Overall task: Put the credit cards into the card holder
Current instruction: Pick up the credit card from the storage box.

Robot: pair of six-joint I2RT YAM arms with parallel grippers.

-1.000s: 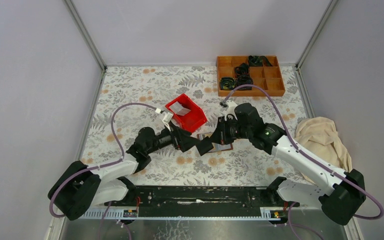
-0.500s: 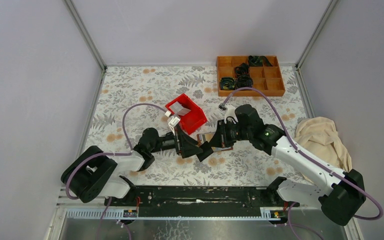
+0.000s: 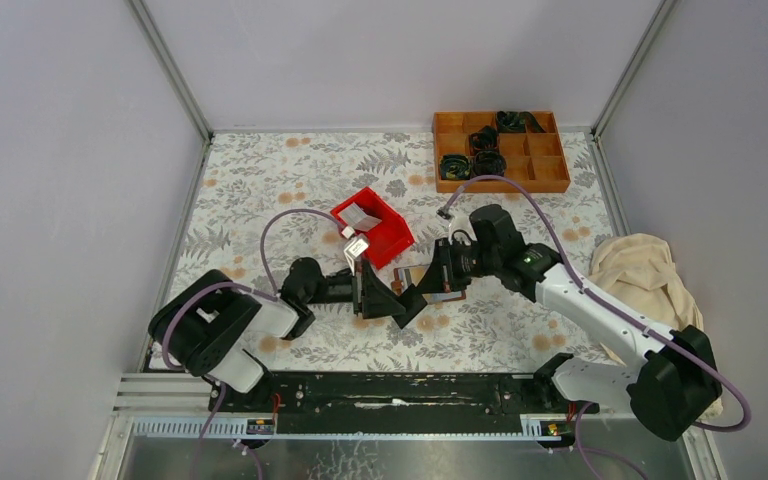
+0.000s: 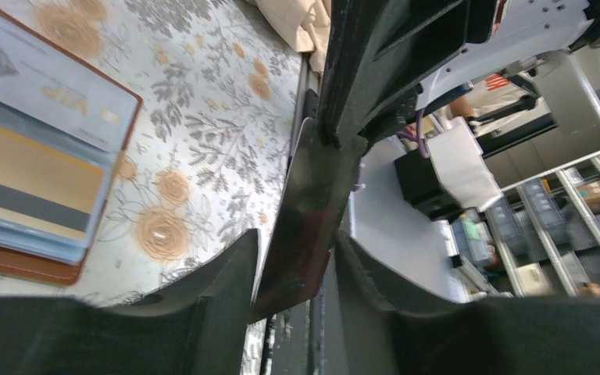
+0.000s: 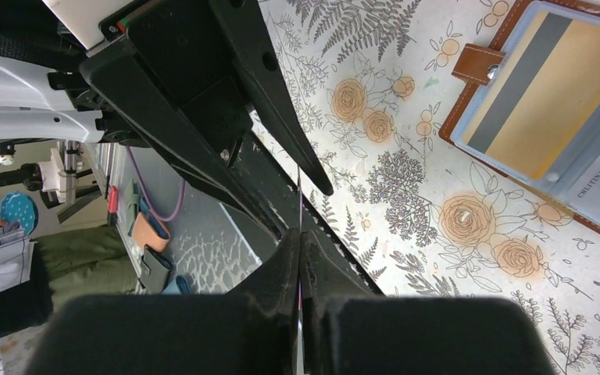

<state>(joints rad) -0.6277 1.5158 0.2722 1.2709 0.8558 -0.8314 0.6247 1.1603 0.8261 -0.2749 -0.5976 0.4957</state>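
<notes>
Now the left gripper, narrower, nears the right gripper.

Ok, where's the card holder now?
The card holder lies open on the table's middle, arm-side of the red bin; the top view shows it mostly hidden under the right gripper.

Change over one second: I have moved the left gripper a little toward the table's front edge, still beside the right gripper; its jaws have narrowed, now flanking the dark card pinched there.
</notes>
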